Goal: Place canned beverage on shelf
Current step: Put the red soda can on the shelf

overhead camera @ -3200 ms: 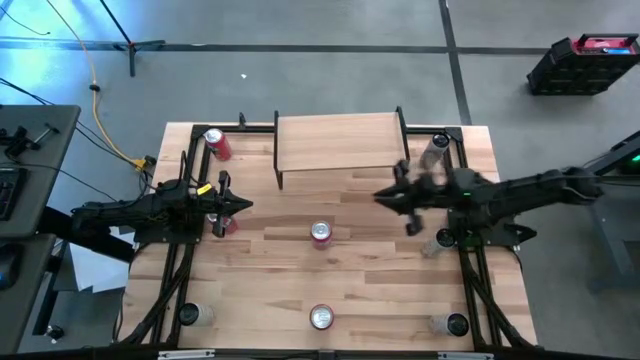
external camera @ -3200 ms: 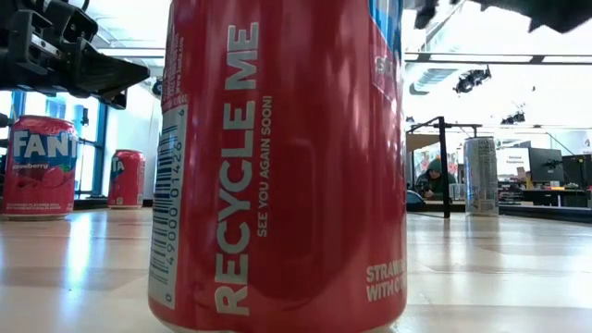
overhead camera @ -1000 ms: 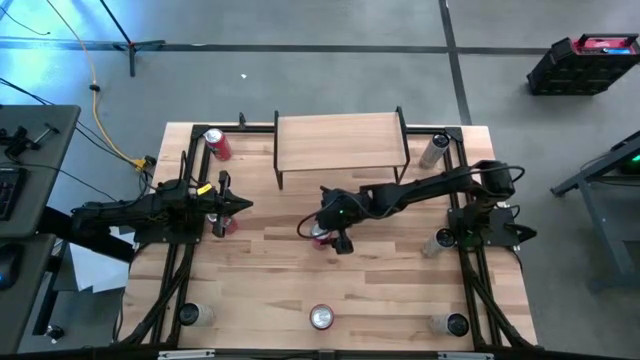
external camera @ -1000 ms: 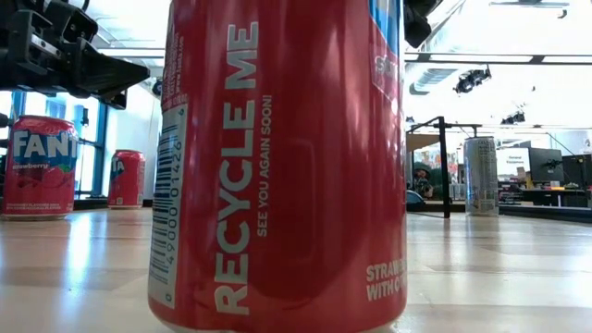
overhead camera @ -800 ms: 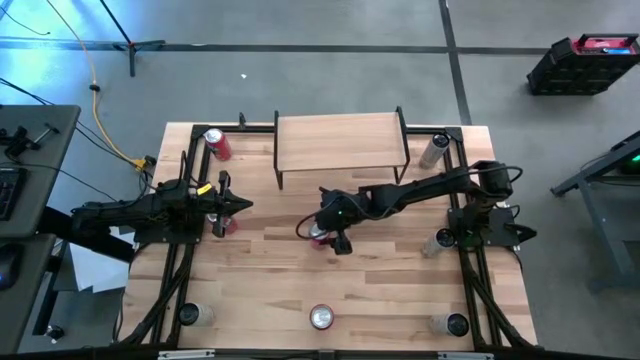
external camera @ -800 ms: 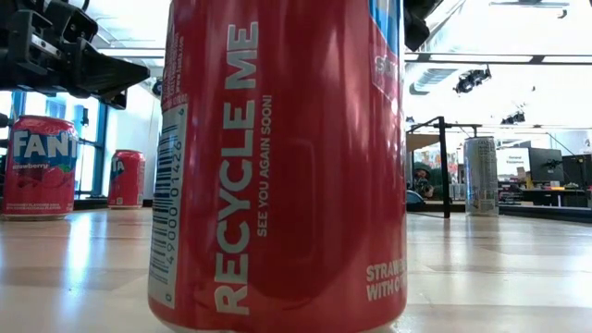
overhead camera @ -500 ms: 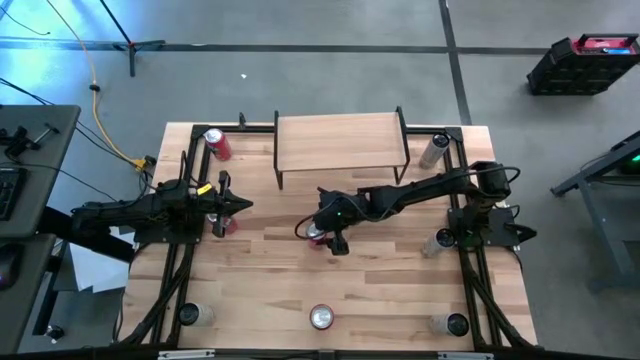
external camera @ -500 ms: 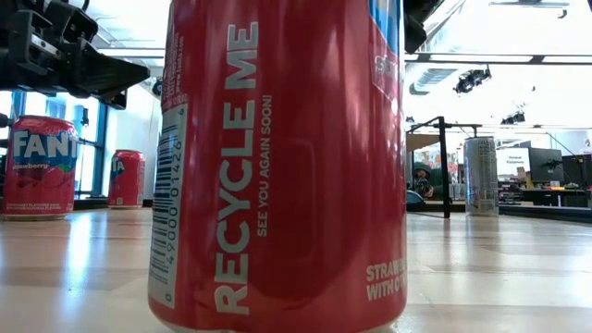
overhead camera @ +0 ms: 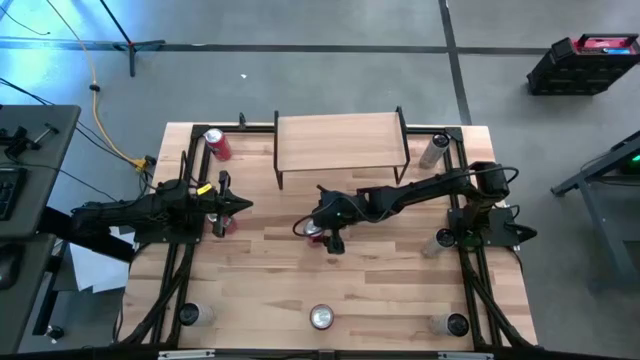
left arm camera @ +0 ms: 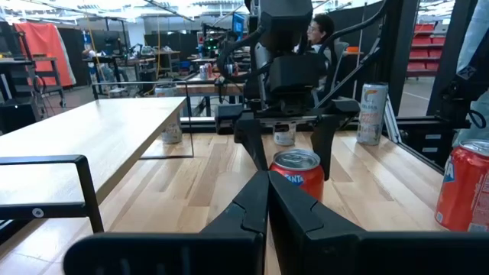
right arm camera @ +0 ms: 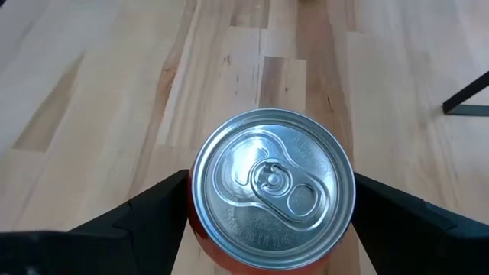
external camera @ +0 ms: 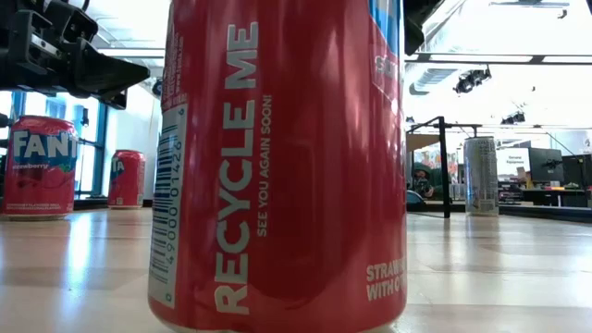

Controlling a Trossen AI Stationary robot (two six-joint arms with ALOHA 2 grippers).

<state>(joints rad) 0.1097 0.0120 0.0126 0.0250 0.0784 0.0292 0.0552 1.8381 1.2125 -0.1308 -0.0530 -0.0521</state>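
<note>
A red can [right arm camera: 271, 187] with a silver top stands upright at the table's middle [overhead camera: 316, 236], in front of the shelf [overhead camera: 340, 145], a low rack with a light plank top and black legs. My right gripper [overhead camera: 318, 236] reaches in from the table's right and is shut on this can; the left wrist view shows its two fingers [left arm camera: 322, 149] flanking the can [left arm camera: 298, 172]. My left gripper [overhead camera: 238, 205] waits shut at the table's left, pointing level toward the can, fingers together [left arm camera: 267, 202]. My right gripper pinches the can's side wall just under the top rim [right arm camera: 195, 226] between its two fingers [right arm camera: 153, 214], one on each opposite side. The fingers slant down from the table's right. The can is upright; my left gripper's fingers hide its base in the left wrist view.
Red cans stand at the far left [overhead camera: 216, 143] and below my left gripper [overhead camera: 228, 225]. A can [overhead camera: 321, 317] at the near edge fills the low view [external camera: 277, 166]. Silver cans stand at the right side [overhead camera: 435, 150] and at the near corners [overhead camera: 190, 314], [overhead camera: 450, 324].
My right gripper's fingers have moved well down and toward the table's left around the can and the wrist has turned a lot. The can has stayed where it stood.
</note>
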